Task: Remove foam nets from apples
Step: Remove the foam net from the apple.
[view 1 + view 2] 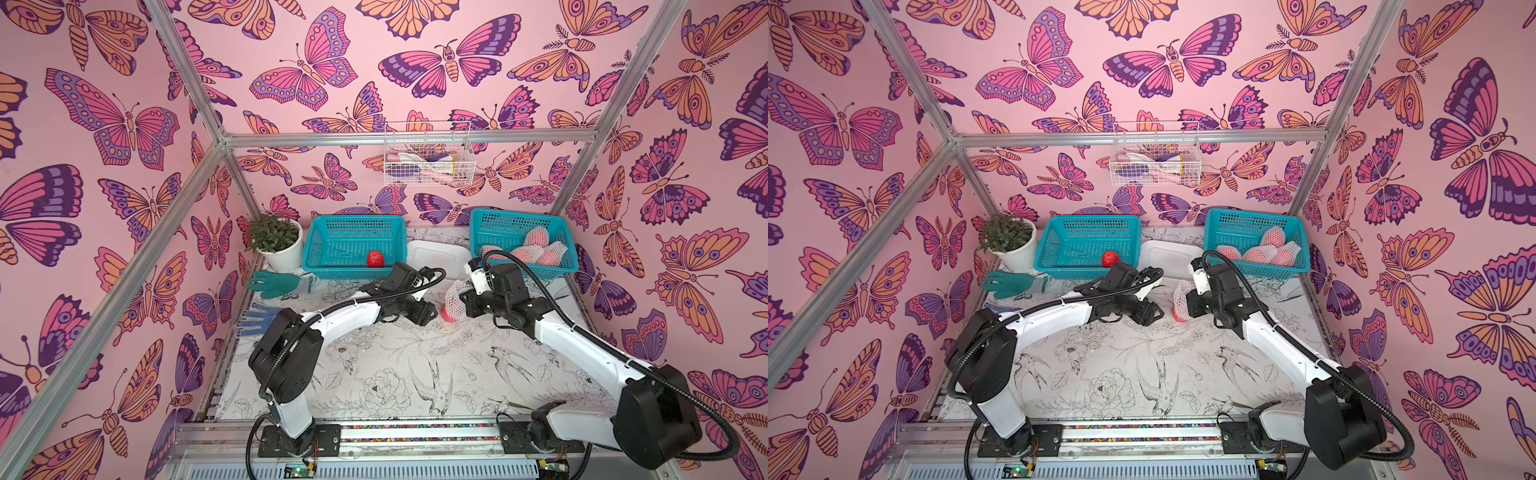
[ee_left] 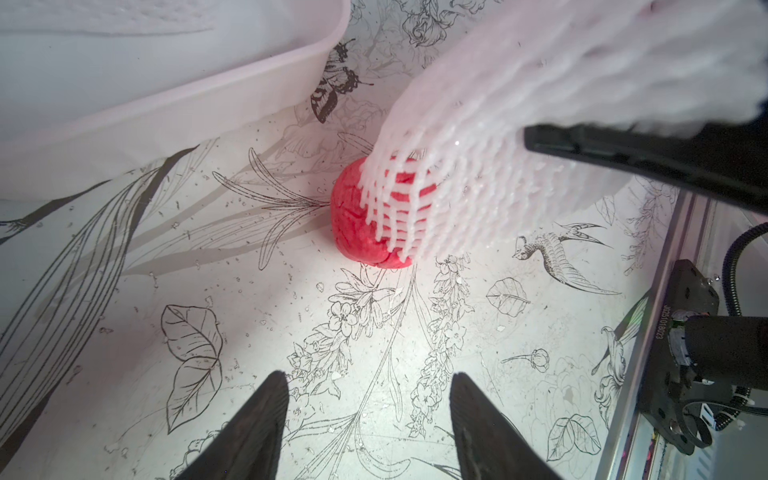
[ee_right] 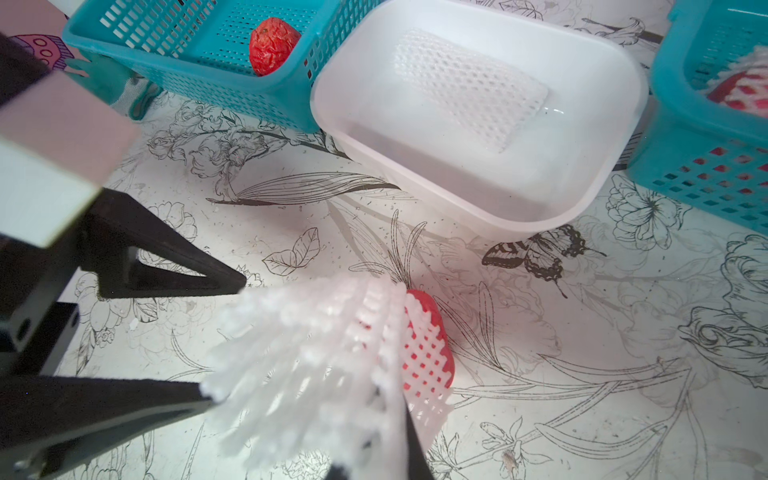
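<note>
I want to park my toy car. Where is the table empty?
The table is bare in front, between the netted apple and the front rail. Crowded behind: teal baskets, white tub, left tool, right tool. Gloves fill the left edge.

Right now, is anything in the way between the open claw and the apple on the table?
No. Only bare table lies between the open left gripper and the apple. The foam net covers just the apple's other side, pinched by the shut right gripper, so the near red side is free.

Foam net (image 1: 1180,297) — partly over apple (image 1: 1179,318)
</note>
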`<state>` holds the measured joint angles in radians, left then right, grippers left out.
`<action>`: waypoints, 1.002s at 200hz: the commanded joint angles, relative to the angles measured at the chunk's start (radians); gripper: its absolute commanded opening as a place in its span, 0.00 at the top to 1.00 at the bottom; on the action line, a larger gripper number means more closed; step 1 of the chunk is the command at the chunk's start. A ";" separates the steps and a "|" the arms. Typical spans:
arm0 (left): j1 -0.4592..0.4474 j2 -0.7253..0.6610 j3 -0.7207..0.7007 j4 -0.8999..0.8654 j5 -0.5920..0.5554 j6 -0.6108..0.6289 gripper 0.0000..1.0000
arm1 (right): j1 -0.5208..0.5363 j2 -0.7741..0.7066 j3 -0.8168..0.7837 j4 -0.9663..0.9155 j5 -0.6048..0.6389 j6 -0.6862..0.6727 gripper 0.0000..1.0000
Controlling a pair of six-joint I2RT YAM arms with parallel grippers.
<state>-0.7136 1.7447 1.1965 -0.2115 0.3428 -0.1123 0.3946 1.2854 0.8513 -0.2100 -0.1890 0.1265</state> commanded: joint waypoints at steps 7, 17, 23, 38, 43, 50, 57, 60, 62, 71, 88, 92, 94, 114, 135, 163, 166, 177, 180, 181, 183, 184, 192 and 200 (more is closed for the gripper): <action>0.005 -0.037 -0.021 -0.009 -0.007 0.015 0.35 | -0.003 -0.014 0.030 -0.025 -0.013 -0.012 1.00; 0.005 -0.038 -0.021 -0.009 -0.005 0.015 0.35 | -0.003 -0.011 0.029 -0.025 -0.015 -0.012 1.00; 0.004 -0.038 -0.023 -0.009 -0.005 0.016 0.35 | -0.003 -0.009 0.031 -0.027 -0.014 -0.013 1.00; 0.006 -0.038 -0.026 -0.011 -0.005 0.016 0.35 | -0.003 -0.008 0.033 -0.030 -0.012 -0.012 1.00; 0.006 -0.037 -0.027 -0.009 -0.006 0.016 0.35 | -0.003 -0.011 0.035 -0.031 -0.013 -0.010 1.00; 0.006 -0.037 -0.026 -0.009 -0.006 0.016 0.35 | -0.003 -0.013 0.038 -0.031 -0.013 -0.011 1.00; 0.006 -0.038 -0.027 -0.011 -0.006 0.016 0.35 | -0.003 -0.016 0.041 -0.032 -0.015 -0.008 1.00; 0.006 -0.038 -0.027 -0.010 -0.006 0.015 0.35 | -0.003 -0.018 0.043 -0.032 -0.016 -0.010 1.00; 0.006 -0.037 -0.026 -0.009 -0.005 0.016 0.35 | -0.003 -0.018 0.044 -0.031 -0.016 -0.009 1.00; 0.006 -0.036 -0.026 -0.009 -0.004 0.016 0.35 | -0.003 -0.021 0.049 -0.035 -0.018 -0.008 1.00; 0.008 -0.035 -0.025 -0.009 -0.006 0.013 0.35 | -0.003 -0.027 0.049 -0.034 -0.026 0.000 1.00; 0.008 -0.033 -0.025 -0.009 -0.007 0.014 0.35 | -0.003 -0.029 0.048 -0.032 -0.029 0.003 1.00; 0.008 -0.034 -0.025 -0.009 -0.007 0.013 0.35 | -0.003 -0.030 0.047 -0.032 -0.030 0.003 1.00; 0.008 -0.033 -0.026 -0.007 -0.007 0.013 0.35 | -0.002 -0.040 0.042 -0.034 -0.034 0.011 1.00; 0.009 -0.033 -0.027 -0.008 -0.007 0.012 0.35 | -0.002 -0.053 0.040 -0.039 -0.033 0.012 1.00; 0.010 -0.034 -0.027 -0.006 -0.007 0.013 0.35 | -0.002 -0.063 0.047 -0.037 -0.030 0.013 1.00; 0.011 -0.033 -0.028 -0.006 -0.007 0.012 0.35 | -0.002 -0.062 0.049 -0.037 -0.030 0.013 1.00; 0.012 -0.033 -0.028 -0.005 -0.007 0.011 0.35 | -0.002 -0.057 0.056 -0.038 -0.032 0.013 1.00; 0.013 -0.033 -0.028 -0.005 -0.007 0.010 0.35 | -0.002 -0.055 0.056 -0.040 -0.034 0.012 1.00; 0.013 -0.034 -0.028 -0.004 -0.007 0.010 0.35 | -0.002 -0.054 0.056 -0.040 -0.035 0.012 1.00; 0.013 -0.034 -0.028 -0.005 -0.006 0.011 0.35 | -0.002 -0.053 0.057 -0.040 -0.036 0.013 1.00; 0.013 -0.034 -0.028 -0.005 -0.006 0.011 0.35 | -0.002 -0.052 0.058 -0.040 -0.036 0.012 1.00; 0.013 -0.032 -0.028 -0.005 -0.006 0.010 0.35 | -0.002 -0.045 0.061 -0.040 -0.037 0.013 1.00; 0.013 -0.032 -0.028 -0.005 -0.006 0.011 0.35 | -0.002 -0.039 0.063 -0.042 -0.039 0.013 1.00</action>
<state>-0.7074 1.7351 1.1851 -0.2108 0.3428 -0.1123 0.3950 1.2369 0.8730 -0.2340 -0.2111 0.1310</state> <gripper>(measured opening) 0.651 0.061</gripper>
